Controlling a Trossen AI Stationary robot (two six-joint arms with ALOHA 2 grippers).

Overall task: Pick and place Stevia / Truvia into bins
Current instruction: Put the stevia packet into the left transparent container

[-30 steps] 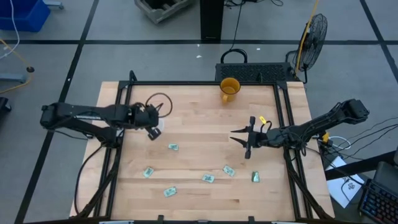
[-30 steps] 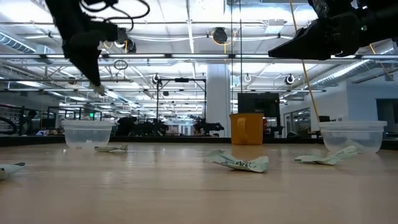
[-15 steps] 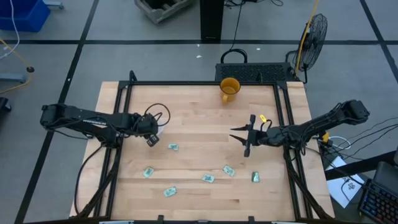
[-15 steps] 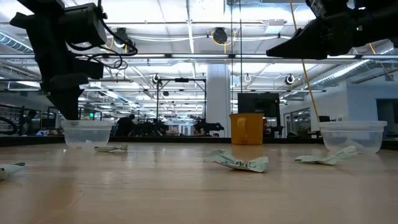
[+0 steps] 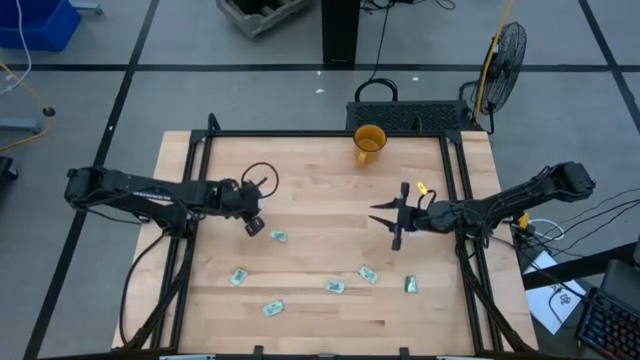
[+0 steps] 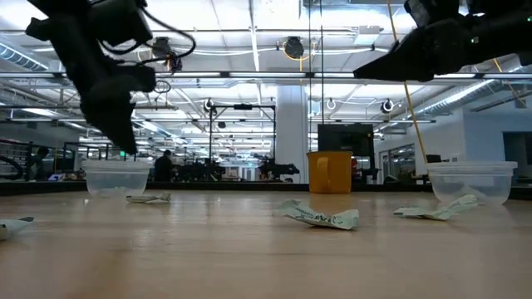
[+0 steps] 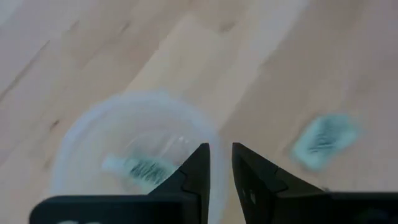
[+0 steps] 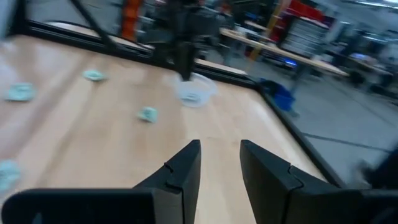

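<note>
Several pale green and white packets lie flat on the wooden table, among them one [image 5: 279,236] just right of my left gripper [image 5: 252,224] and others [image 5: 334,286] toward the near edge. My left gripper hangs above the left clear cup [image 7: 81,137], its fingers a narrow gap apart and empty. One packet [image 7: 140,168] lies inside that cup. The second clear cup [image 6: 470,181] stands at the right in the low view. My right gripper [image 5: 395,222] hovers open and empty over the table's right half.
A yellow-orange cup [image 5: 368,143] stands at the far edge, near the middle. A black frame [image 5: 300,134] runs round the table. A fan [image 5: 505,55] stands beyond the far right corner. The middle of the table between the two grippers is bare wood.
My left gripper has come down over the left clear cup, tipped to a slant and shifted a little toward the table's right edge.
</note>
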